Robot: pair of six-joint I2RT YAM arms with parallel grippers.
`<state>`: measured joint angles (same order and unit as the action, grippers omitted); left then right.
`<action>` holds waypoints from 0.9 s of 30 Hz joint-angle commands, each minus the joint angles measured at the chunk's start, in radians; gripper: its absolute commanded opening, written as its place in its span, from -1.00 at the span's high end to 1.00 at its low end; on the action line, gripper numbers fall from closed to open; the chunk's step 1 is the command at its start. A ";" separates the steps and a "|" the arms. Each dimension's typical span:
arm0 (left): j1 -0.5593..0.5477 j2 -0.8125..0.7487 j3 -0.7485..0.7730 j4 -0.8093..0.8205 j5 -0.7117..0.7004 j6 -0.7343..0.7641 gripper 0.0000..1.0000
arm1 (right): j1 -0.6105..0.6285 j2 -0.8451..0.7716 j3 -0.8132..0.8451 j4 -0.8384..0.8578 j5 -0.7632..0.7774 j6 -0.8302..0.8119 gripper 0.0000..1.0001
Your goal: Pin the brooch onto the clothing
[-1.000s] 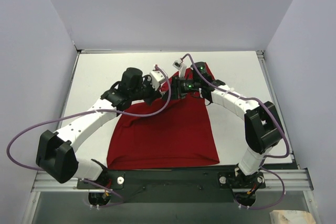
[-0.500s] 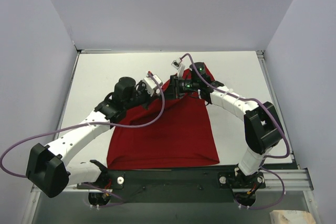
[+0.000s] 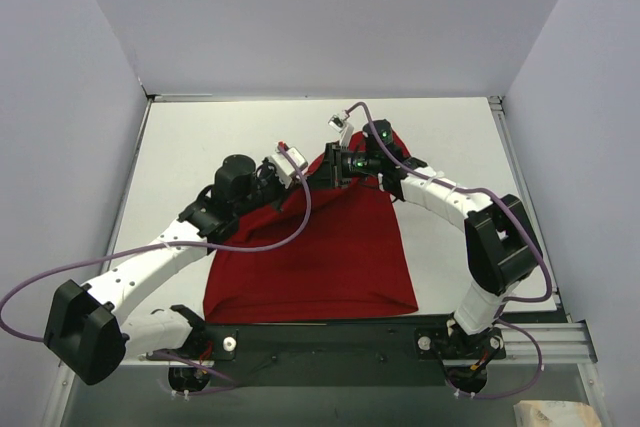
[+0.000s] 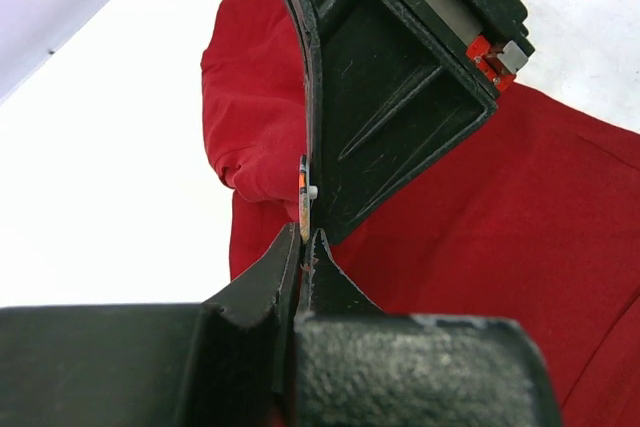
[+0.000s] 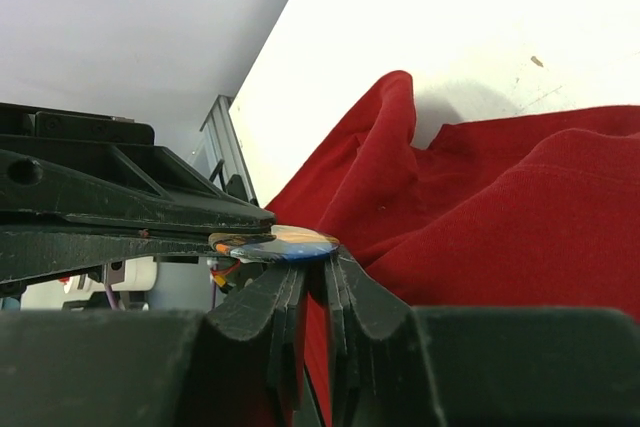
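Robotics laboratory test cell. Evidence: white table [image 3: 200,137] enclosed on three sides by plain pale walls [image 3: 330,17]; aluminium rail [image 3: 560,342] at near edge carrying two white-and-black arms [image 3: 160,252]; loose purple cables [image 3: 30,287] trailing from them.

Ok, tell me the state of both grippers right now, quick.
Left gripper: fingers closed, the brooch pinched between them.
Right gripper: fingers closed on the brooch, held at their tips.
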<state>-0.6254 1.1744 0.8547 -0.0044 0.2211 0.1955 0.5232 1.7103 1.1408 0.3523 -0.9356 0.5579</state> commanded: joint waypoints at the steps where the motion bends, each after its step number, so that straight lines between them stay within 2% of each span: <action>1: -0.040 -0.062 0.012 0.067 0.092 -0.044 1.00 | -0.051 -0.024 -0.021 0.144 0.139 0.003 1.00; 7: -0.031 -0.048 0.018 0.069 0.078 -0.053 1.00 | -0.049 -0.024 -0.022 0.181 0.095 0.005 1.00; 11: -0.011 -0.036 0.037 0.060 0.077 -0.079 1.00 | -0.049 -0.060 -0.058 0.220 0.041 -0.051 1.00; 13: 0.009 -0.032 0.047 0.057 0.083 -0.091 1.00 | -0.049 -0.099 -0.078 0.220 0.037 -0.087 0.90; 15: 0.024 -0.024 0.053 0.047 0.086 -0.106 1.00 | -0.049 -0.127 -0.102 0.218 0.038 -0.125 0.58; 17: 0.042 -0.016 0.063 0.047 0.089 -0.122 1.00 | -0.051 -0.169 -0.118 0.218 0.038 -0.145 0.39; 18: 0.047 -0.013 0.063 0.046 0.090 -0.125 1.00 | -0.048 -0.181 -0.131 0.223 0.038 -0.162 0.17; 20: 0.062 -0.007 0.067 0.049 0.093 -0.137 1.00 | -0.049 -0.213 -0.148 0.235 0.035 -0.171 -0.05; 21: 0.065 -0.007 0.066 0.050 0.095 -0.139 1.00 | -0.049 -0.230 -0.164 0.247 0.034 -0.173 -0.24; 23: 0.073 -0.001 0.069 0.053 0.098 -0.145 1.00 | -0.051 -0.241 -0.174 0.261 0.031 -0.176 -0.44; 27: 0.085 0.001 0.064 0.064 0.133 -0.156 1.00 | -0.048 -0.242 -0.193 0.304 0.005 -0.174 -0.59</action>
<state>-0.5529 1.1759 0.8684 0.0048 0.2977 0.0696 0.4709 1.4956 0.9688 0.5419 -0.8944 0.4274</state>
